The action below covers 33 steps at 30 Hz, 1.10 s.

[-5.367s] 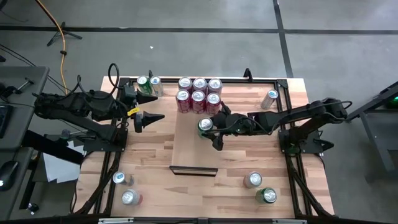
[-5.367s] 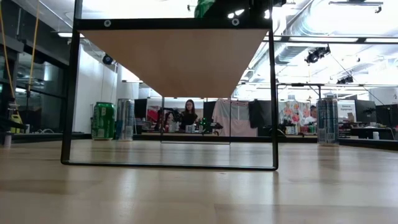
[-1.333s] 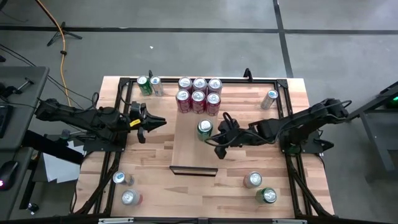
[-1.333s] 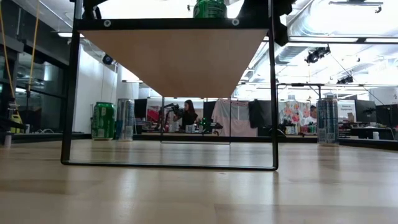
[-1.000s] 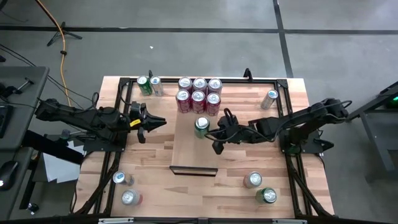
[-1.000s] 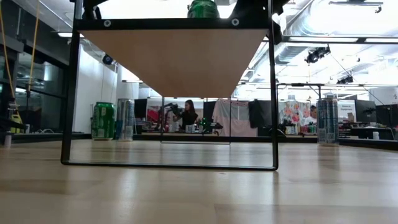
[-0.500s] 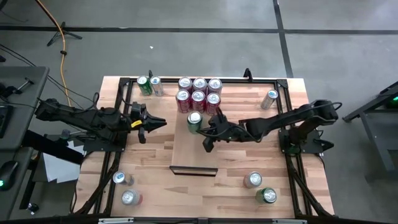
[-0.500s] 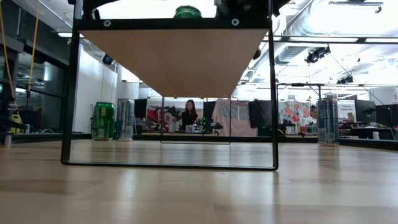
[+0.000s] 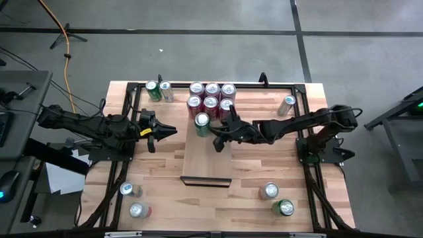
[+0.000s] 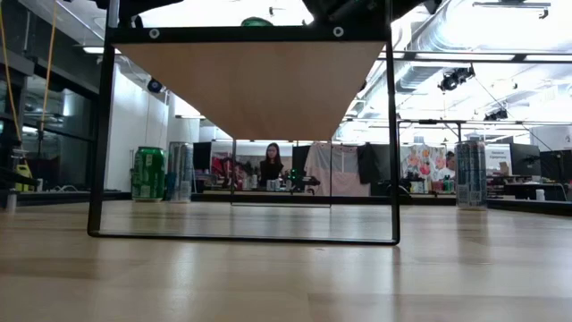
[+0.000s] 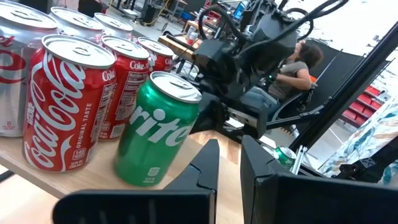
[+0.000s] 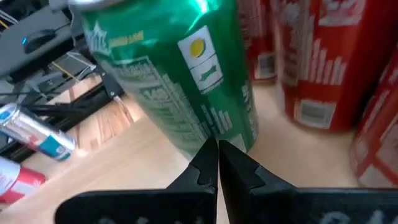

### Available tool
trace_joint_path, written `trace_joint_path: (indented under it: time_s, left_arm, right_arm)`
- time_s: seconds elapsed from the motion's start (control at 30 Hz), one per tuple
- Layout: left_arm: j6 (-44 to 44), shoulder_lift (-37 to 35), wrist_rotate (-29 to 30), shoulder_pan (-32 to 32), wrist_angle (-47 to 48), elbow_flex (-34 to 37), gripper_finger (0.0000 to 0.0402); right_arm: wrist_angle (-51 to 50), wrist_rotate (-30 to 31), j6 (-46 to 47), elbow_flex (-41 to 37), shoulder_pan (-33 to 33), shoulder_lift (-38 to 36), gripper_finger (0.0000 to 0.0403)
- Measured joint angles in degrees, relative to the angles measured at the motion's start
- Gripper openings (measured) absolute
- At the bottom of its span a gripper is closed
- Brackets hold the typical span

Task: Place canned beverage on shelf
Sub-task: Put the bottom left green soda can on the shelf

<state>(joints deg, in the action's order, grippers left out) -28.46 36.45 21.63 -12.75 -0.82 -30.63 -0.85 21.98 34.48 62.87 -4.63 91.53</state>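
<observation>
Green can (image 9: 202, 121) is standing upright on the shelf (image 9: 206, 155), just beside the red cans (image 9: 211, 100) at its far end. Right pincer (image 9: 217, 140) is sitting pressed together, tips right against the can's side, gripping nothing. Left pincer (image 9: 169, 131) is waiting off the shelf's left, also pressed together and empty.

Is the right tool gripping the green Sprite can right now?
No. The right tool is shut with nothing between its fingers, pressing against the green Sprite can.
</observation>
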Motion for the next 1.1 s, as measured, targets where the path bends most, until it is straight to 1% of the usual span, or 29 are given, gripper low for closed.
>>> trace_joint_path:
  time_s: [0.17,0.33,0.47,0.67,0.77,0.87,1.03,1.1]
  left_arm:
    - [0.03,0.01,0.14,0.0,0.08,0.0,0.0001]
    - [0.13,0.01,1.81,0.0,0.12,0.0,0.0]
    - [0.19,0.02,3.04,0.02,0.31,0.0,0.0]
    - [0.16,0.02,3.11,0.0,0.68,0.0,0.0]
    - [0.15,0.0,3.13,0.0,0.66,0.0,0.0001]
    - [0.04,0.0,3.13,0.0,0.65,0.0,0.0]
    - [0.06,0.01,3.26,0.0,0.65,0.0,0.0001]
    - [0.07,0.01,3.62,0.0,0.66,0.0,0.0]
  right_arm:
    - [4.4,-0.65,0.03,0.0,1.2,0.06,0.0]
    - [8.52,-1.22,0.02,0.0,1.95,0.65,0.0]
    - [9.72,-1.45,0.05,0.01,2.01,0.76,0.0]
    - [9.91,-1.51,0.22,0.02,1.13,0.76,0.0]
    - [9.92,-0.75,1.75,0.02,0.15,0.76,0.0]
    - [10.8,2.33,3.1,0.02,-1.57,0.76,0.0]
    - [11.29,13.6,1.33,0.13,-6.93,0.76,0.0]
    - [8.46,16.59,-1.29,1.69,-8.9,0.98,0.0]
